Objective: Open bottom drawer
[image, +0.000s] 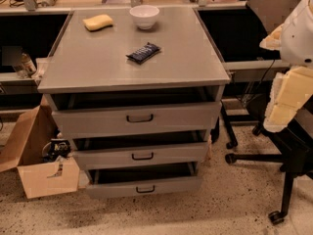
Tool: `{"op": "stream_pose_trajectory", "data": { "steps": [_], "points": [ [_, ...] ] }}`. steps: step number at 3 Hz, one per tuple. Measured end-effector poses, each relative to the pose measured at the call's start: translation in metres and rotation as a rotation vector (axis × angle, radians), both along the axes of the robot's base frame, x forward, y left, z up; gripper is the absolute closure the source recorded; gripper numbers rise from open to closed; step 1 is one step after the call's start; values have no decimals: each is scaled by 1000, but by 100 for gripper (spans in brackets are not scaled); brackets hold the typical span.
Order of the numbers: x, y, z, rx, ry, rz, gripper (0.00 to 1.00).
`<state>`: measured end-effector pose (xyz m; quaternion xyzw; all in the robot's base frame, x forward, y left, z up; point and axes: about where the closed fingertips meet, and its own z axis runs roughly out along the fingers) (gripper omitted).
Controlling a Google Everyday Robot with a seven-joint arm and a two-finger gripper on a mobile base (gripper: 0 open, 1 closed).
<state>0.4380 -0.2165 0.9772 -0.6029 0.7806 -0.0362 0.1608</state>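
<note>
Grey metal counter (132, 67) with three drawers under its front edge, all three pulled part way out, a dark gap showing above each front. Bottom drawer (166, 184) is the lowest and narrowest front, straight below the counter's front edge and just above the floor. It has a small black pull handle (145, 189) at its centre. Middle drawer (181, 153) and top drawer (186, 116) are stacked above it. On the counter: yellow sponge (98, 22) near the back left corner, white bowl (144, 16) at the middle of the back edge, dark snack packet (143, 52) about centre, lying diagonal. Tool (281, 117) sits at the low end of the pale arm (301, 28), out past the counter's right edge, well apart from the drawers. It's spread wide. Open cardboard box (29, 151) on the floor off the left edge, black chair base (274, 180) off the right edge.
</note>
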Motion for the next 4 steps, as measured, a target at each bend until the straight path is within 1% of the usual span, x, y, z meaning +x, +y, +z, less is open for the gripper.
{"op": "stream_pose_trajectory", "data": {
  "steps": [1,2,3,4],
  "points": [
    [0,0,1,-1,-6,-1,0],
    [2,9,-37,24,12,28,0],
    [2,43,-122,111,64,120,0],
    [-7,84,-249,219,151,169,0]
  ]
}}
